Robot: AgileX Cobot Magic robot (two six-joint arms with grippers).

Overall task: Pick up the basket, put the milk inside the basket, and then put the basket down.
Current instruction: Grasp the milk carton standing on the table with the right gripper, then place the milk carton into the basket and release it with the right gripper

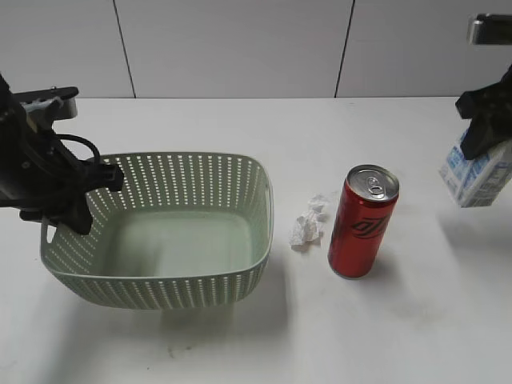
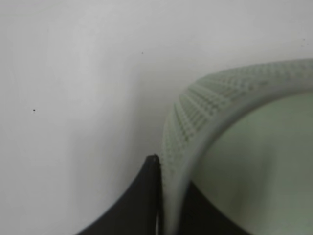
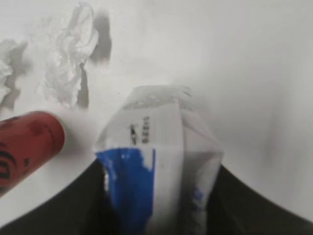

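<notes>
The pale green slotted basket (image 1: 192, 232) is at the left of the table, tilted, its left side raised. My left gripper (image 1: 80, 200) is shut on the basket's left wall; in the left wrist view the two dark fingers (image 2: 168, 196) pinch the green wall (image 2: 195, 112). My right gripper (image 1: 484, 132) is shut on the white-and-blue milk carton (image 1: 476, 172) and holds it in the air at the far right. The right wrist view shows the carton (image 3: 156, 161) between the dark fingers (image 3: 159, 205).
A tall red soda can (image 1: 362, 222) stands right of the basket; it also shows in the right wrist view (image 3: 27, 147). Crumpled white paper (image 1: 310, 222) lies between basket and can, and in the right wrist view (image 3: 66, 54). The white table (image 1: 400, 336) runs to a panelled wall.
</notes>
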